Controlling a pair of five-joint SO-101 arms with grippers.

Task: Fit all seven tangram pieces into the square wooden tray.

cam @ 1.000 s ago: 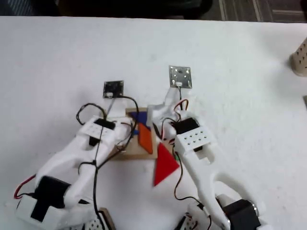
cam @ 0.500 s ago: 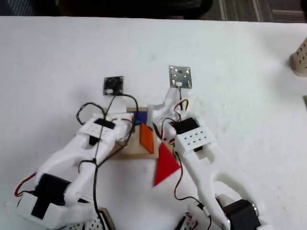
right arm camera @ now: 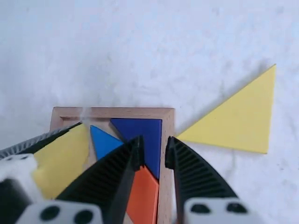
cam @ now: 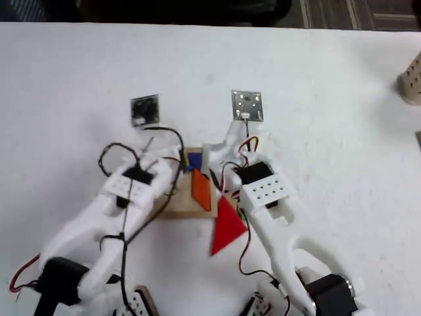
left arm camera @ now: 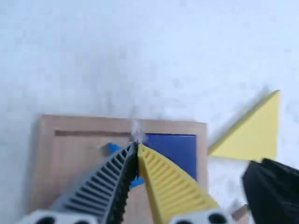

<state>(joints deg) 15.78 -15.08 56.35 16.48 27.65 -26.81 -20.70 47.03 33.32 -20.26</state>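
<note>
The square wooden tray (cam: 176, 205) lies between my two arms. It holds a dark blue piece (right arm camera: 142, 133), a small light blue triangle (right arm camera: 103, 140) and an orange piece (cam: 200, 189). A big yellow triangle (right arm camera: 238, 119) lies on the table just past the tray's far corner. Flat on the table by the tray's near right corner is a red triangle (cam: 227, 224). My left gripper (left arm camera: 136, 148) is shut, its tips over the tray's far part beside the dark blue piece (left arm camera: 176, 147). My right gripper (right arm camera: 153, 145) hangs narrowly open over the dark blue piece, near the tray wall.
White tabletop all around. A perforated beige object (cam: 412, 80) stands at the far right edge. Both arms crowd the tray, and the left gripper's yellow finger (right arm camera: 63, 158) sits close beside my right one. Wires loop over the left arm (cam: 118, 155).
The left arm has shifted left and stretched toward the tray's far side, covering more of the blue piece. The right arm and the pieces have stayed put.
</note>
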